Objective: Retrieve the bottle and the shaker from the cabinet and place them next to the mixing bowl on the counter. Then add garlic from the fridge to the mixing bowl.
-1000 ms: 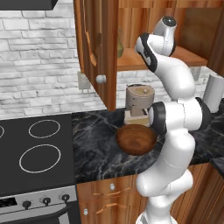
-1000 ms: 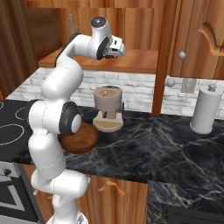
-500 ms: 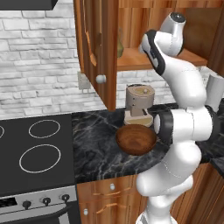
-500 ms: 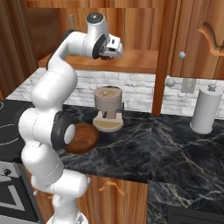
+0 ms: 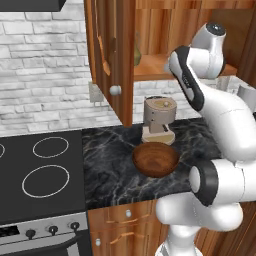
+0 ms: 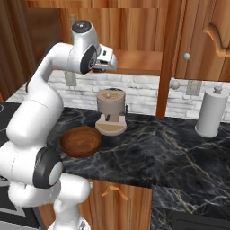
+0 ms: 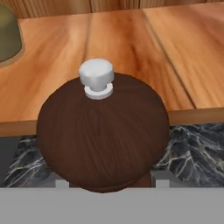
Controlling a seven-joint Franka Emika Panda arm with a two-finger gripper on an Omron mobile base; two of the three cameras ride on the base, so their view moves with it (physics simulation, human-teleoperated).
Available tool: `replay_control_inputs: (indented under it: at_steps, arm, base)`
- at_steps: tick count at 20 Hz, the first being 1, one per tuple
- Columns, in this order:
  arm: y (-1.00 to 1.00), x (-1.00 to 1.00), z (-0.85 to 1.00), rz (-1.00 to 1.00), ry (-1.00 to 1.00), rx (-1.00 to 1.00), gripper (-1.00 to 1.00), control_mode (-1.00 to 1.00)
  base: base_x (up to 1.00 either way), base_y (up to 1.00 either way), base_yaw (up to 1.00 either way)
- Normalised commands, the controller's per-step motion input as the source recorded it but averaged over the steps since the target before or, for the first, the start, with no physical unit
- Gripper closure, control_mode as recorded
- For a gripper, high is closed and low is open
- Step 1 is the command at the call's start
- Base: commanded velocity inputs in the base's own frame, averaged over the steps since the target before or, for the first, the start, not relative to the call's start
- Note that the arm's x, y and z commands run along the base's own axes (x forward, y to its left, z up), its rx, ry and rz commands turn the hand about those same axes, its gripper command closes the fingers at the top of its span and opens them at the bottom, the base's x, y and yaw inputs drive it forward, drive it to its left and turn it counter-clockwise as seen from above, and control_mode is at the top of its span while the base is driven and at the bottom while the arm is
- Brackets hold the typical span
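Dark-brown wooden shaker (image 7: 103, 131) with a white knob on top sits closest to the hand camera, its domed head hiding the fingertips; the gripper (image 6: 109, 62) is pressed together on it, at the front lip of the cabinet shelf (image 7: 127, 48). Judgement: the grasp is made and the step in hand is withdrawal from the cabinet.

Below the shelf edge, black marble worktop (image 6: 175, 148) shows. On it stands the mixing bowl (image 6: 81, 141) — wooden, shallow, near the front edge. Just behind it is a beige coffee machine (image 6: 111, 111); well apart to the right, a white paper-towel roll (image 6: 211, 112).

Further in on the shelf, an olive-green rounded thing (image 7: 8, 33) stands to one side of the shaker, apart from it. Likely the bottle; too cropped to be sure.

Notes for doing the withdrawal well:
- Lift slightly before pulling back, so the base clears the shelf lip rather than dragging.
- Keep the shaker upright; the head is wide and the grip is low on it — tilt could let it pivot.
- Retreat straight out, away from the open cabinet door (image 5: 111, 55) hanging to the left and from the bottle's side.
- Descend beside the bowl, not over the coffee machine; bare worktop to the bowl's right looks the safest landing spot.
- Release only once the base is flat on the marble.
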Motion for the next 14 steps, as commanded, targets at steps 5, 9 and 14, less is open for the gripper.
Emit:
replay_control_inputs:
  at_steps: [5, 9, 14]
  arm:
    - [0.00, -1.00, -0.56, 0.00, -0.06, 0.00, 1.00, -1.00]
    - [-0.19, -0.51, -0.46, 0.15, -0.03, -0.01, 1.00, -1.00]
    - [-0.38, 0.02, -0.59, 0.27, 0.00, 0.00, 1.00, -1.00]
  base:
    - [0.00, 0.00, 0.00]
    - [0.00, 0.00, 0.00]
    - [0.00, 0.00, 0.00]
